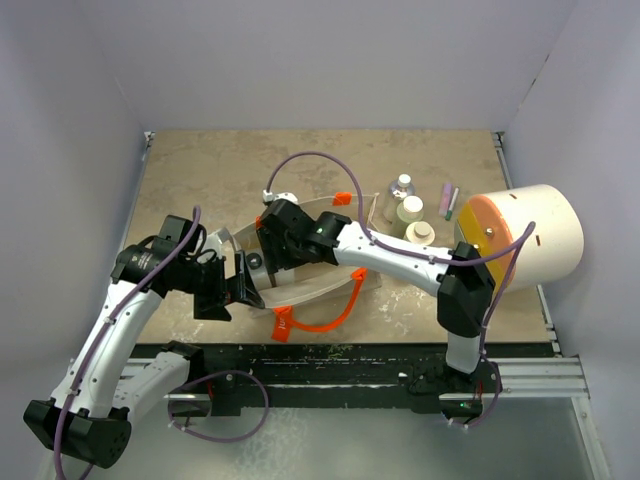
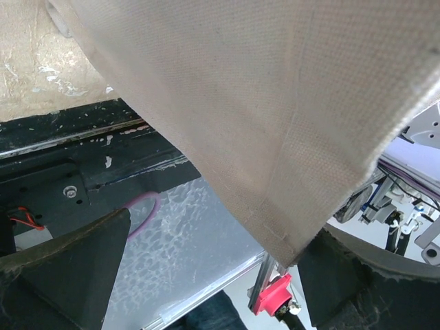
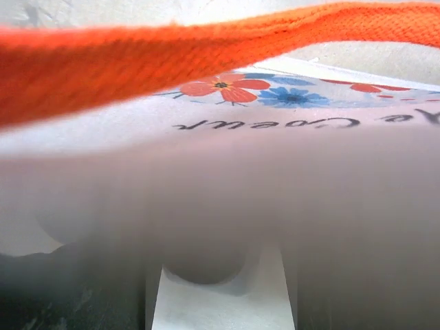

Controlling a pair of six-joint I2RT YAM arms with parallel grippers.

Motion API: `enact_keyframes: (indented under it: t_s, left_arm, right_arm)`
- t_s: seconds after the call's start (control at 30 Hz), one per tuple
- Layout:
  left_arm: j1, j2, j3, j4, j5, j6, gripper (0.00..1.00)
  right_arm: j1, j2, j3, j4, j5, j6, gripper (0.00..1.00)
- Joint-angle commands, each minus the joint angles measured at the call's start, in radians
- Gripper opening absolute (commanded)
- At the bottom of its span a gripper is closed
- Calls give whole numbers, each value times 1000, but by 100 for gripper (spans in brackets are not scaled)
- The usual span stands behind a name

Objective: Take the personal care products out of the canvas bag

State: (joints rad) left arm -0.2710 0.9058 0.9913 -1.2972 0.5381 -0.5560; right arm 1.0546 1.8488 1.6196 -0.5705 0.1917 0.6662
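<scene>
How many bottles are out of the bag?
3, in a row right of the bag: clear bottle at the back, beige bottle in the middle, second beige bottle nearest. Others may be hidden inside.

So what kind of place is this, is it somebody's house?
Most likely a robot test booth, not a house: plain white walls box in one small table, and two robot arms with purple cables are bolted to a metal rail at its edge.

Matt, finely woven beige cloth of the canvas bag (image 2: 275, 103), coarse ribbed webbing of its orange handle (image 3: 172, 62), table (image 1: 220, 170) matt and mottled like stone, clear bottle (image 1: 401, 188) of glossy plastic.
</scene>
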Motion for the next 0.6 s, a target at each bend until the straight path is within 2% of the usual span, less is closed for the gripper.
enact_keyframes:
  t_s: [0.0,0.2,0.33,0.57]
  left_arm:
    - [-3,2,34,-8,-36,39,100]
    - [-4,8,41,-8,-36,41,100]
    - [-3,7,42,-7,-39,38,100]
    - [-3,7,45,-6,-40,33,100]
  right_arm:
    - [17,28,44,-77,49,39,63]
    - [21,84,103,-146,89,39,61]
    - [21,81,103,-132,96,36,51]
    - [21,41,104,-103,41,22,21]
